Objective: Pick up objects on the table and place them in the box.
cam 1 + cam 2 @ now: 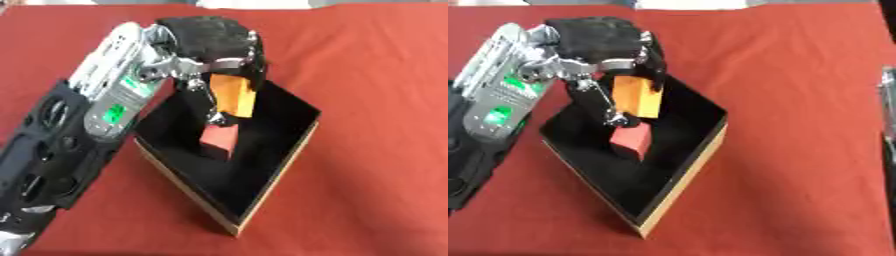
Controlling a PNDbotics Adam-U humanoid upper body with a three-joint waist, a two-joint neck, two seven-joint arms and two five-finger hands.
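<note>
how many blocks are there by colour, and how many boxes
orange block: 1, held in the left hand above the box
red block: 1, inside the box
box: 1, black inside
total: 3 things

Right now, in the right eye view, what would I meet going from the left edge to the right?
Silver robot arm → orange block held by the left robot hand → box's right wall → bare red cloth → dark object at the edge.
</note>
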